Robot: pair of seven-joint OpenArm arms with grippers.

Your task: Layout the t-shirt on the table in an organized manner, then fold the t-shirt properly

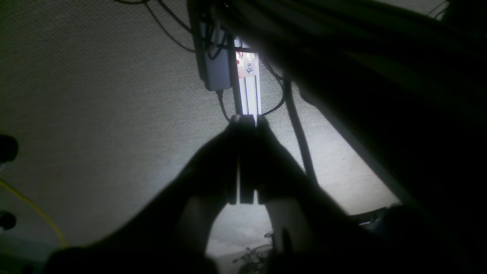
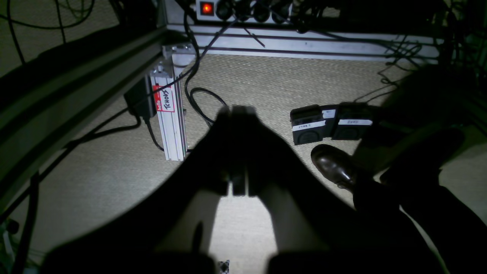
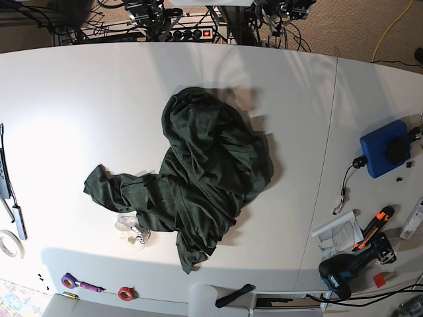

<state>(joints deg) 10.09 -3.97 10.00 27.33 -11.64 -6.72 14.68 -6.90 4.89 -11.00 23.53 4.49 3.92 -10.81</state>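
Nothing is done yet: the t-shirt (image 3: 198, 178) lies crumpled mid-table (image 3: 79, 99), still to be spread and folded. In the base view both arms show only in part, at the top edge. Each wrist view looks at dim floor below, where the right gripper (image 2: 239, 110) and left gripper (image 1: 247, 118) are closed, empty silhouettes.

Shirt: I see the dark green, faintly heathered t-shirt (image 3: 205, 172) as thin, soft, matt cloth.
Table: the big white tabletop (image 3: 79, 99) looks smooth, slightly glossy.
Floor: beige woven carpet (image 2: 266, 83), rough.
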